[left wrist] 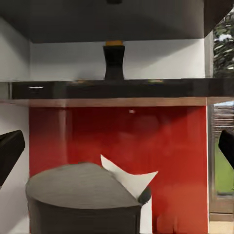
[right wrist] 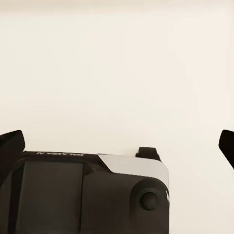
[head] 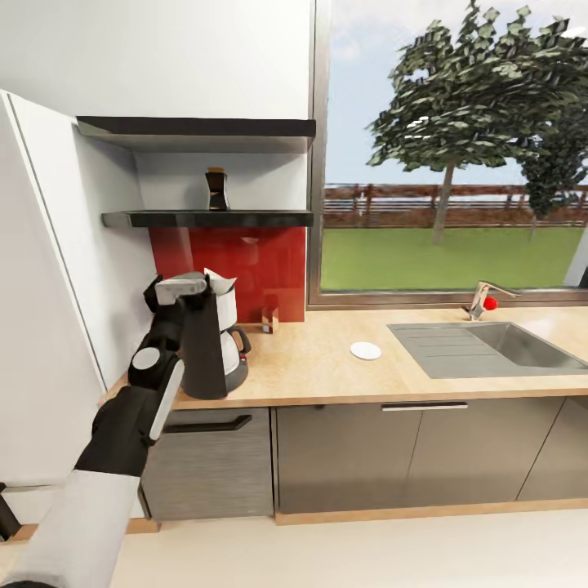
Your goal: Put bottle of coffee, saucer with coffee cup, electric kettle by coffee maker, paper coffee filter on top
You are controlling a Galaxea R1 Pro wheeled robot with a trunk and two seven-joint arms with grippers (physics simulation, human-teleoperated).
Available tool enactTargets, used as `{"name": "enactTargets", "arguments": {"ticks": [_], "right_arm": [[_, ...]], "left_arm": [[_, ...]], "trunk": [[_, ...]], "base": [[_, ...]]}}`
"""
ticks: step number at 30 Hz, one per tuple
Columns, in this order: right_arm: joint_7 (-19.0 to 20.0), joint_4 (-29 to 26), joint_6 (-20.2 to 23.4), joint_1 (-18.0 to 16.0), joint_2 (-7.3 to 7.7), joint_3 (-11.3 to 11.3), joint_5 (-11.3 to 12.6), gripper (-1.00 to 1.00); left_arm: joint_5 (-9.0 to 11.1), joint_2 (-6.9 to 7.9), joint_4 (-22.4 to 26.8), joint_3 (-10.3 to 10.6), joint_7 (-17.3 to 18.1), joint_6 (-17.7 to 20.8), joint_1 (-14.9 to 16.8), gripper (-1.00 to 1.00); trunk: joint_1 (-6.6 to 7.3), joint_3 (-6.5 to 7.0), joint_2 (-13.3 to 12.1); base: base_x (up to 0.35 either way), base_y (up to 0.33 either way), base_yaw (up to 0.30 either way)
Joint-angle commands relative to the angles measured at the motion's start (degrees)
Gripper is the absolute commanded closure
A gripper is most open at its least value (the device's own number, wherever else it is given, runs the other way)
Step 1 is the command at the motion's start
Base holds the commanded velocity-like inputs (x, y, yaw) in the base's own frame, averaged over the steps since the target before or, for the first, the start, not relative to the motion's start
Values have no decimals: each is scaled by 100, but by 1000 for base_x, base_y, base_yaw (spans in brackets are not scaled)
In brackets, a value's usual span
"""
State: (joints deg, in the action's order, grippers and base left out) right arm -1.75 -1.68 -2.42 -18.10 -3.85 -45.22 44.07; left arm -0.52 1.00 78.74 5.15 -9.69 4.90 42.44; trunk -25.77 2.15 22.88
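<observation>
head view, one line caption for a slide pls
Left arm raised by the coffee maker with filter on top; bottle on shelf.

My left arm (head: 139, 408) reaches up and forward, wrist level with the top of the coffee maker (head: 214, 343). The left gripper (left wrist: 117, 146) faces that machine's lid, its 2 fingers (left wrist: 9, 151) spread wide and holding nothing. My right gripper (right wrist: 117, 141) also has its 2 fingers (right wrist: 10, 144) spread wide.

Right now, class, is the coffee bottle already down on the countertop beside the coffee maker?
No: the coffee bottle stands on the shelf above the coffee maker, not on the countertop.
</observation>
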Motion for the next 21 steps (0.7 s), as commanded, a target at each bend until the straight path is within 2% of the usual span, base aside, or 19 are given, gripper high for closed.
{"name": "enactTargets", "arguments": {"ticks": [1, 5, 7, 8, 10, 11, 14, 15, 20, 21], "right_arm": [[-18, 1, -15, -1, -2, -48, 49, -100], [-18, 1, -20, -1, 1, -47, 50, -100], [-15, 1, -17, -1, 5, -48, 37, -100], [-14, 1, -16, -1, 5, -48, 34, -100], [-11, 1, -14, -1, 2, -48, 30, -100], [-11, 1, -14, -1, 1, -48, 32, -100], [-14, 1, -4, -1, -22, -48, 42, -100], [-13, 1, -3, -1, -25, -48, 45, -100], [-13, -4, 4, 4, -51, -45, 68, -100], [-10, -5, 4, 5, -54, -44, 71, -100]], "left_arm": [[1, -26, -1, 26, -38, 280, 221, -100], [-3, -138, -90, 35, -11, 987, 885, -100], [-7, -173, -274, 37, -25, 1323, 1353, -100], [-8, -179, -346, 38, -32, 1390, 1483, -100], [-14, -194, -697, 34, -58, 1597, 2006, -100], [-17, -197, -789, 34, -62, 1633, 2127, -100], [-29, -199, -1324, 33, -73, 1787, 2761, -100], [-32, -198, -1414, 33, -74, 1819, 2859, -100], [-49, -197, -2217, 35, -121, 2215, 3746, -100], [-50, -197, -2312, 36, -135, 2247, 3834, -100]], "trunk": [[-2, -4, 4], [-2, -4, 4], [-2, -4, 4], [-2, -4, 4], [-2, -4, 4], [-2, -4, 4], [-2, -4, 4], [-2, -4, 4], [-2, -4, 4], [-2, -4, 4]], "base": [[0, 0, 0], [0, 0, 0], [0, 0, 0], [0, 0, 0], [0, 0, 0], [0, 0, 0], [0, 0, 0], [0, 0, 0], [0, 0, 0], [0, 0, 0]]}}
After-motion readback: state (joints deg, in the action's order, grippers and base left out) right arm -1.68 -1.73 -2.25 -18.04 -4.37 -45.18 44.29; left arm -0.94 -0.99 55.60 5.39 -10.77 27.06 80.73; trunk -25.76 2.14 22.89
